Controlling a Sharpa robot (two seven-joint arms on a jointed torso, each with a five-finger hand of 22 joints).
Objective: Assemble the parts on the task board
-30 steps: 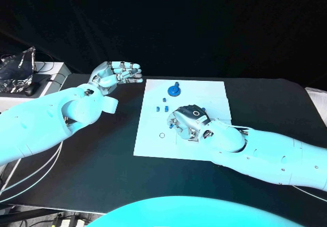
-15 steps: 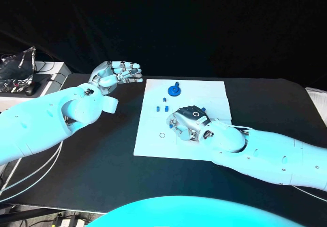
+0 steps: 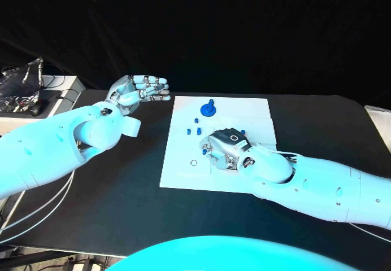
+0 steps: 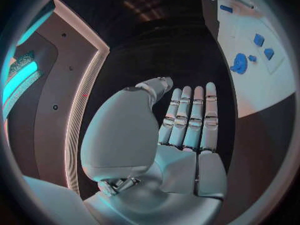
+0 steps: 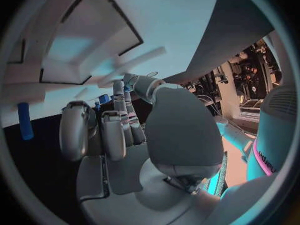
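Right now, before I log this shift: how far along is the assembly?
Early, it seems. Done: nothing plainly joined; the round part and small parts sit apart on the board. In hand: the right hand is low over the board, fingers curled beside a blue part; a grip is unclear. The left hand hovers open. Left: nearly everything.

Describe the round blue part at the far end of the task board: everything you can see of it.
The round blue part is a disc-shaped blue piece with a small raised stub or knob on top. It looks like plastic. It sits on the white task board near its far edge. Neither hand touches it: the right hand is lower over the board's middle, and the left hand is off the board's side. In the left wrist view it appears as a notched disc.
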